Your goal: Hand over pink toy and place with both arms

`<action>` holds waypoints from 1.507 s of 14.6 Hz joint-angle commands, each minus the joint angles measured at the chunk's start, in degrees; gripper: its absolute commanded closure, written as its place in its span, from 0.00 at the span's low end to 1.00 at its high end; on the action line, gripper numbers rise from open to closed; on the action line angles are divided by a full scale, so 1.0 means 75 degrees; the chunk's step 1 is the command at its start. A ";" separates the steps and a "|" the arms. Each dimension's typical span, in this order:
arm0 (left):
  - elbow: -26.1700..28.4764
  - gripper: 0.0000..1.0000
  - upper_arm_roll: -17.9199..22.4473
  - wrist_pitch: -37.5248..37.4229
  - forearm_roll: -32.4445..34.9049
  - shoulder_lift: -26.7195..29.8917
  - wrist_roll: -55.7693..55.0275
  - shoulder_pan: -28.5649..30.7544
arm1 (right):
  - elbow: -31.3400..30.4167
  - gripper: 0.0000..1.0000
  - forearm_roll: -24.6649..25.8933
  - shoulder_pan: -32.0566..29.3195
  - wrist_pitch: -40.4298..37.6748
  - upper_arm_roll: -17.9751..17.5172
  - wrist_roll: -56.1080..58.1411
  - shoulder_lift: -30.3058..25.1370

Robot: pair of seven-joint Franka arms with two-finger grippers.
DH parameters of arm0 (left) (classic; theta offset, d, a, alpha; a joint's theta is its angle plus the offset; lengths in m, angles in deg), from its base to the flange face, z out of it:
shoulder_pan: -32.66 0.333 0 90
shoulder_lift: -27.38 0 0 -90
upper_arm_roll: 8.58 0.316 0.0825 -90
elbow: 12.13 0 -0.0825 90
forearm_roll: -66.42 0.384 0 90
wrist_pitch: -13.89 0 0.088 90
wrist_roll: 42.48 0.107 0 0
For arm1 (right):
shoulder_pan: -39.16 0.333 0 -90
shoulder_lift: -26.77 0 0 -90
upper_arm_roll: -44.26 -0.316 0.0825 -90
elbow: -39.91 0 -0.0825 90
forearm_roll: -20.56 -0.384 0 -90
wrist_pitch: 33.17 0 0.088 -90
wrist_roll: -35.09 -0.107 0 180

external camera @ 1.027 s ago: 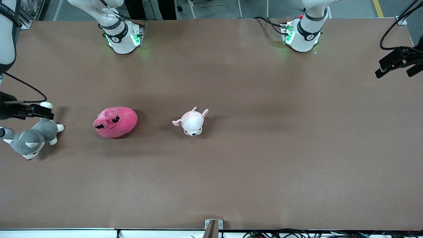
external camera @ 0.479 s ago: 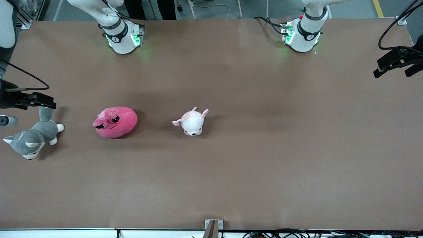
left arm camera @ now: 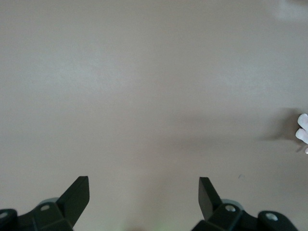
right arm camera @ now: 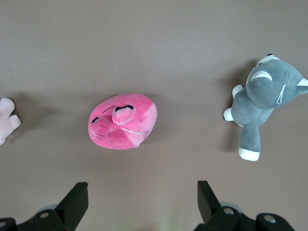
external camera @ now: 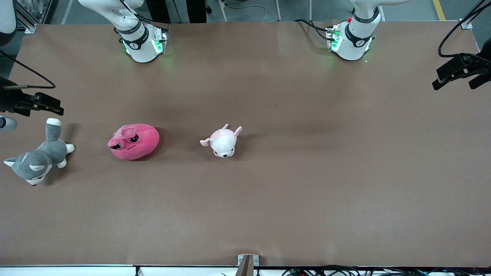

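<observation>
The pink toy (external camera: 133, 142), a rounded hot-pink plush with half-closed black eyes, lies on the brown table toward the right arm's end. It also shows in the right wrist view (right arm camera: 122, 121). My right gripper (external camera: 53, 106) is open and empty, up in the air over the table's edge at the right arm's end, beside the husky's tail and apart from the pink toy. In the right wrist view my right gripper (right arm camera: 142, 202) holds nothing. My left gripper (external camera: 454, 82) is open and empty, waiting over the table's edge at the left arm's end; it shows over bare table in the left wrist view (left arm camera: 144, 197).
A grey-and-white husky plush (external camera: 38, 159) lies near the right arm's end, also in the right wrist view (right arm camera: 264, 101). A small pale pink-and-white puppy plush (external camera: 222, 142) lies mid-table, beside the pink toy. The two arm bases (external camera: 142, 42) (external camera: 351, 38) stand along the table's edge farthest from the front camera.
My right gripper has drawn away from the husky toward the robots' side, uncovering its tail. The plushes and the left gripper have hardly moved.
</observation>
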 commanded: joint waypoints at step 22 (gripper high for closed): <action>-0.0155 0.00 0.0083 -0.0001 0.0157 -0.0014 0.0130 -0.0024 | -0.1238 0.00 0.0105 0.0285 0.0010 -0.0039 -0.0406 -0.1867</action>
